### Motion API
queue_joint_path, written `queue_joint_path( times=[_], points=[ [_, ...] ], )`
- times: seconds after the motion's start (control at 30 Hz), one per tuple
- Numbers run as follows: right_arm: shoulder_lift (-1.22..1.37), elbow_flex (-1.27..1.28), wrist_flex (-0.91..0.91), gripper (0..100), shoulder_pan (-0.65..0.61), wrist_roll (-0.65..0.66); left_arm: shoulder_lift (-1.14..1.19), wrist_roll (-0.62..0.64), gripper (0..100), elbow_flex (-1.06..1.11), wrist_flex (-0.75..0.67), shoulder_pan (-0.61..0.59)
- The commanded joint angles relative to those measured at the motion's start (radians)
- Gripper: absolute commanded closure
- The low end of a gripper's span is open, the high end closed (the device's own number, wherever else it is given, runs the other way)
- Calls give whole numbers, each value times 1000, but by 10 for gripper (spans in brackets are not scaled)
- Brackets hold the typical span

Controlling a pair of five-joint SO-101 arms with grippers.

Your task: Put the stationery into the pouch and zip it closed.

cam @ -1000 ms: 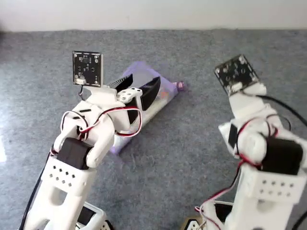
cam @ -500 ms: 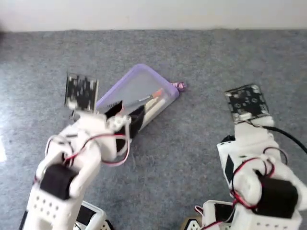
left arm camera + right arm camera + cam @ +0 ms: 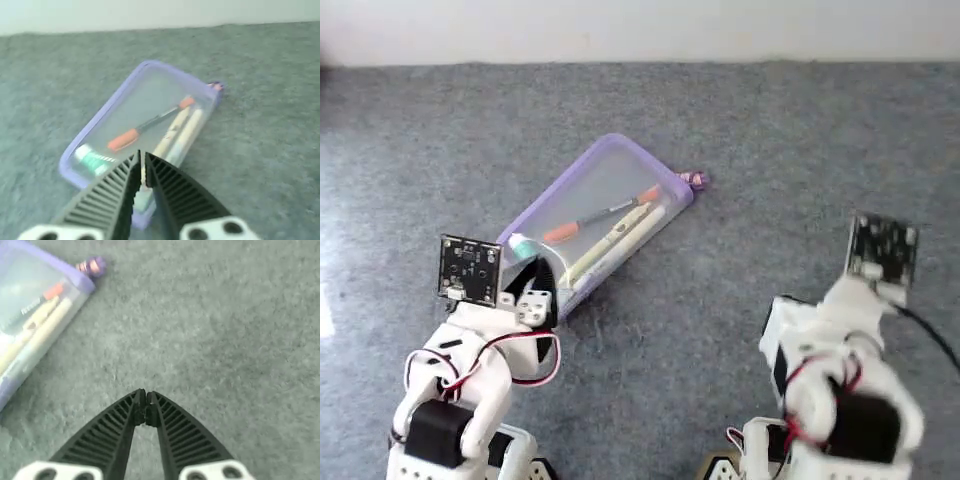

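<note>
High view: clear purple-edged zip pouch holding pens lies on grey carpeted bench, white wall behind; pouch end sits right at left jaws. Left wrist view: left jaws closed together, holding nothing, tips over pouch's near edge. Right wrist view: right jaws closed, holding nothing, above carpet; pouch well ahead, off to one side.

Light is bright, even and diffuse across the grey bench; shadows on it are faint and soft-edged. The clear pouch face carries a pale sheen
</note>
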Motion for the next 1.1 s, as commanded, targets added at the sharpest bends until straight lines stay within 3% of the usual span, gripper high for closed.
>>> queue_joint_path(
  times=[0.0, 0.23, 0.63, 1.07],
  points=[
    [-185, 127, -59, 990, 2, -20, -71, -12, 987, 51, 0, -64],
    [-473, 399, -148, 990, 5, 112, -244, -12, 986, 219, 5, -68],
    [-426, 646, -222, 987, 5, 193, -305, -14, 986, 440, -40, -77],
    [-427, 868, -240, 990, 8, 189, -304, -14, 986, 529, -86, -77]
  ],
)
